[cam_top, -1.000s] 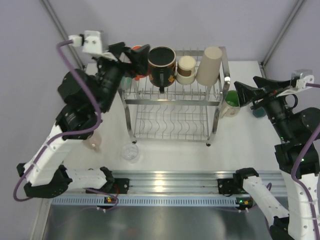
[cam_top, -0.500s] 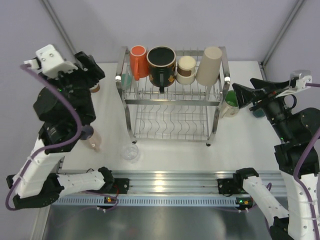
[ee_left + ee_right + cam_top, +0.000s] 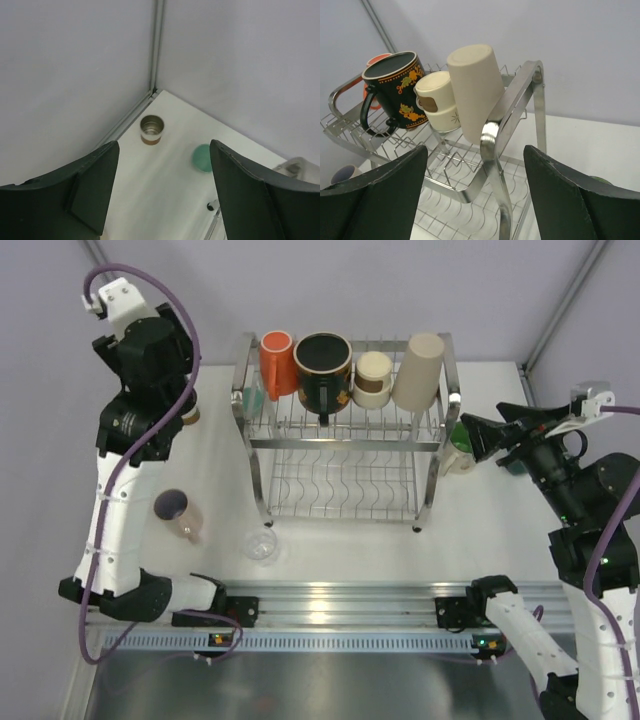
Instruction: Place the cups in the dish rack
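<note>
**Loading in progress, between placements.** The dish rack (image 3: 345,443) stands at mid-bench; its upper tier carries, left to right, an orange cup (image 3: 275,362), a black patterned mug (image 3: 322,365), a brown-cream paper cup (image 3: 372,378) and a tall beige cup (image 3: 420,370); we see no cup on the lower tier. The left claw (image 3: 164,160) hangs over the far left corner of the bench (image 3: 340,540), jaws apart and holding nothing; below it we see a steel-lined brown cup (image 3: 151,130) and, nearer the rack, a teal cup (image 3: 202,157). The right claw (image 3: 474,155) is likewise apart and empty, just beside the rack's right posts, with a green cup (image 3: 461,443) close by. A pink cup (image 3: 181,517) and a clear cup (image 3: 261,544) wait near the front edge. We judge the step in hand to be the choice of the next cup; the next move calls for lowering a claw until its jaws straddle a cup's wall, closing, lifting clear, then carrying to a free slot.
</note>
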Tool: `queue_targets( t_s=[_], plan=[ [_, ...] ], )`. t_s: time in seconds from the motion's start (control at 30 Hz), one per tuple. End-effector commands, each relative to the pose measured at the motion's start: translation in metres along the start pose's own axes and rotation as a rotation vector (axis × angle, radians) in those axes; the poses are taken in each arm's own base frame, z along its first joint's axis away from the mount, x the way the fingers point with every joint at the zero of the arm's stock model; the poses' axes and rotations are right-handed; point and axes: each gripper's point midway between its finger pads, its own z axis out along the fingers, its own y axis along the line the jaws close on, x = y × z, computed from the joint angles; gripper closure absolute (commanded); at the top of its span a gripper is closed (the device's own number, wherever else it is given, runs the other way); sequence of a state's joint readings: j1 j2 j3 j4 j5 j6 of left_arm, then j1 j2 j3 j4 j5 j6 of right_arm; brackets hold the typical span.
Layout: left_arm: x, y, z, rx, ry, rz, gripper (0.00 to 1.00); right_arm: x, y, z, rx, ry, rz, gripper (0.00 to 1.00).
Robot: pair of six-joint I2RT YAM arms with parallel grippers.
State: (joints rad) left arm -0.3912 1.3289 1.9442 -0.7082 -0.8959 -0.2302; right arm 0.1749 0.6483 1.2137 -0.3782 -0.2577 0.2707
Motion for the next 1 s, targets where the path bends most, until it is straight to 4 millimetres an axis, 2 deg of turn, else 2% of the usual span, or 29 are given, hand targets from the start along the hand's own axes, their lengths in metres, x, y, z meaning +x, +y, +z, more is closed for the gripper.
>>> queue_targets(
  t_s=[0.0, 0.1, 0.13, 0.2, 0.23, 0.27, 0.3, 0.33, 0.37, 0.43, 0.47, 0.53, 0.57, 0.63, 0.67, 0.73, 0.77, 0.93, 0.97],
  plan=[
    [0.032, 0.012, 0.004, 0.064, 0.144, -0.081, 0.21, -0.008, 0.012, -0.006, -0.044, 0.014, -0.009, 0.22],
    [0.042, 0.038, 0.016, -0.022, 0.157, -0.112, 0.23, -0.006, 0.014, -0.007, -0.046, 0.038, 0.012, 0.23],
    [0.044, 0.053, 0.022, -0.074, 0.164, -0.133, 0.23, -0.003, 0.016, -0.007, -0.05, 0.058, 0.028, 0.24],
    [0.063, 0.071, 0.027, -0.128, 0.23, -0.131, 0.23, -0.002, 0.018, -0.007, -0.06, 0.078, 0.044, 0.25],
    [0.068, 0.093, 0.034, -0.194, 0.242, -0.151, 0.23, 0.0, 0.02, -0.006, -0.065, 0.087, 0.057, 0.25],
    [0.087, 0.104, 0.036, -0.229, 0.296, -0.134, 0.23, 0.001, 0.022, -0.008, -0.073, 0.096, 0.065, 0.26],
    [0.098, 0.11, 0.037, -0.235, 0.33, -0.143, 0.23, 0.004, 0.024, -0.008, -0.09, 0.104, 0.071, 0.26],
    [0.106, 0.128, 0.038, -0.287, 0.35, -0.162, 0.23, 0.003, 0.026, -0.008, -0.096, 0.101, 0.079, 0.26],
    [0.131, 0.139, 0.039, -0.324, 0.407, -0.149, 0.23, 0.002, 0.028, -0.009, -0.105, 0.091, 0.078, 0.26],
    [0.153, 0.154, 0.035, -0.373, 0.453, -0.159, 0.23, 0.002, 0.03, -0.011, -0.116, 0.076, 0.088, 0.26],
    [0.176, 0.163, 0.031, -0.408, 0.503, -0.15, 0.24, -0.001, 0.032, -0.012, -0.127, 0.057, 0.086, 0.26],
    [0.187, 0.177, 0.022, -0.474, 0.493, -0.175, 0.25, -0.003, 0.034, -0.013, -0.14, 0.046, 0.095, 0.26],
    [0.206, 0.183, 0.016, -0.503, 0.524, -0.168, 0.24, -0.003, 0.036, -0.013, -0.148, 0.046, 0.097, 0.26],
    [0.214, 0.184, 0.011, -0.493, 0.514, -0.2, 0.25, -0.005, 0.039, -0.014, -0.158, 0.043, 0.099, 0.25],
    [0.231, 0.186, 0.006, -0.493, 0.55, -0.2, 0.25, -0.007, 0.04, -0.014, -0.164, 0.038, 0.097, 0.26],
    [0.242, 0.18, 0.004, -0.457, 0.568, -0.223, 0.27, -0.006, 0.042, -0.016, -0.171, 0.038, 0.099, 0.26],
    [0.258, 0.178, 0.001, -0.444, 0.612, -0.223, 0.28, -0.006, 0.043, -0.017, -0.171, 0.036, 0.1, 0.26],
    [0.294, 0.179, -0.009, -0.44, 0.704, -0.217, 0.35, -0.002, 0.045, -0.022, -0.182, 0.04, 0.082, 0.25],
    [0.297, 0.176, -0.01, -0.43, 0.711, -0.229, 0.35, -0.002, 0.044, -0.023, -0.174, 0.035, 0.077, 0.25]
  ],
)
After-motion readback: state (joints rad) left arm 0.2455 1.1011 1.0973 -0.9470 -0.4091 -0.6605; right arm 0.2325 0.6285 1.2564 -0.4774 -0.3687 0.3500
